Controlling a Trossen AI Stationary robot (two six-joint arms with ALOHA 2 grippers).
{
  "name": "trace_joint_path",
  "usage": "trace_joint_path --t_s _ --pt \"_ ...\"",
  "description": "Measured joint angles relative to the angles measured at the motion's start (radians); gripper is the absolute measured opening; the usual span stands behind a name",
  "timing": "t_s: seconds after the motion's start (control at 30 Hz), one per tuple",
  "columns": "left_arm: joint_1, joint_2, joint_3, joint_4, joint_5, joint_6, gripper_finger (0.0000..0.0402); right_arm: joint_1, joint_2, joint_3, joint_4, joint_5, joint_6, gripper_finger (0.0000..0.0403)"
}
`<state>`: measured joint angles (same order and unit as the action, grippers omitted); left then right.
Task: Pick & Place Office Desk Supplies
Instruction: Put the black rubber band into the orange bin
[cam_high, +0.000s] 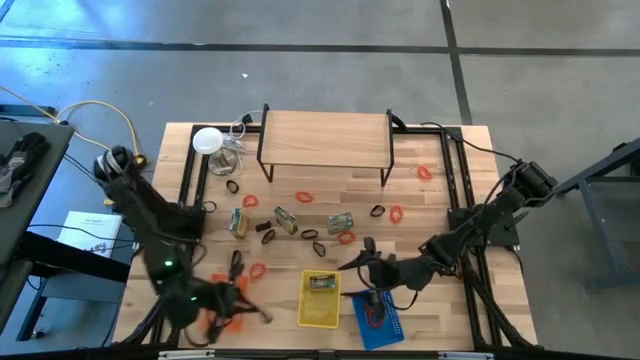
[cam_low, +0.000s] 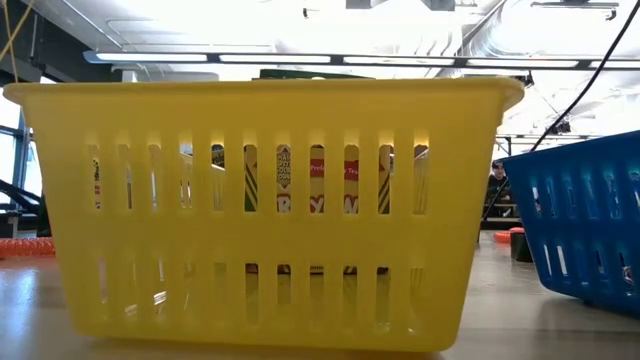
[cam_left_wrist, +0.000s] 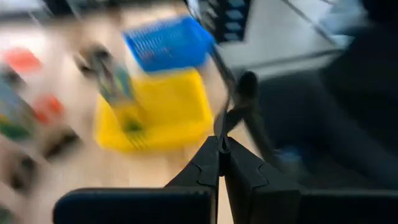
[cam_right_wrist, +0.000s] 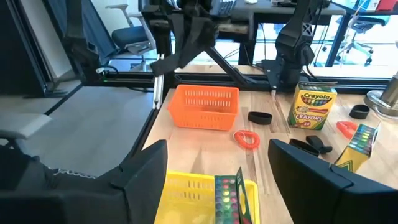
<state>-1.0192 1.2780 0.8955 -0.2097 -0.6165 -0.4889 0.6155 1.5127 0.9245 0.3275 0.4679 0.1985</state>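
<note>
Both arms working at the near edge of the table, supplies lying scattered mid-table

The left gripper (cam_high: 262, 314) is hanging well above the table at the near left, just beside the orange basket (cam_right_wrist: 204, 107), its fingers (cam_left_wrist: 214, 163) pressing together with a thin dark piece (cam_left_wrist: 239, 102) sticking out past their tips; what that piece is cannot be told. The right gripper (cam_high: 352, 262) is hovering between the yellow basket (cam_high: 319, 299) and the blue basket (cam_high: 378, 318), fingers (cam_right_wrist: 146, 171) standing apart and holding nothing. Red rubber-band loops (cam_high: 304, 197), black clips (cam_high: 310, 236) and green-and-silver packets (cam_high: 341, 222) are lying across the middle of the table (cam_high: 440, 200), in front of the wooden shelf (cam_high: 325, 138). One crayon box (cam_right_wrist: 310, 107) is standing upright beyond the orange basket; another packet (cam_high: 321, 283) is lying inside the yellow basket
</note>
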Motion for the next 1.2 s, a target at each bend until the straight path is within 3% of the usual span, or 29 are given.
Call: trace_joint_path --t_s 0.23,0.43,0.53,0.63,0.93,1.2 --pt "-0.072 0.012 0.000 -0.311 0.051 -0.483 0.0003 -0.016 0.000 0.000 -0.001 0.000 0.039 0.0268" --pt "-0.023 0.047 -0.001 -0.527 0.342 -0.787 0.0007 -0.016 0.000 0.000 -0.002 0.000 0.036 0.0268" --pt "0.019 0.046 -0.001 -0.541 0.466 -0.820 0.0008 -0.016 0.000 0.000 -0.002 -0.004 0.034 0.0268" --pt "0.051 0.046 -0.001 -0.542 0.518 -0.822 0.0009 -0.016 0.000 0.000 -0.008 -0.007 0.034 0.0268" --pt "0.121 0.046 -0.001 -0.608 0.562 -0.889 0.0010 -0.013 0.000 0.000 -0.020 -0.007 0.044 0.0268" --pt "0.121 0.046 -0.001 -0.622 0.537 -0.828 0.0010 -0.015 0.000 0.000 -0.023 -0.007 0.042 0.0268"
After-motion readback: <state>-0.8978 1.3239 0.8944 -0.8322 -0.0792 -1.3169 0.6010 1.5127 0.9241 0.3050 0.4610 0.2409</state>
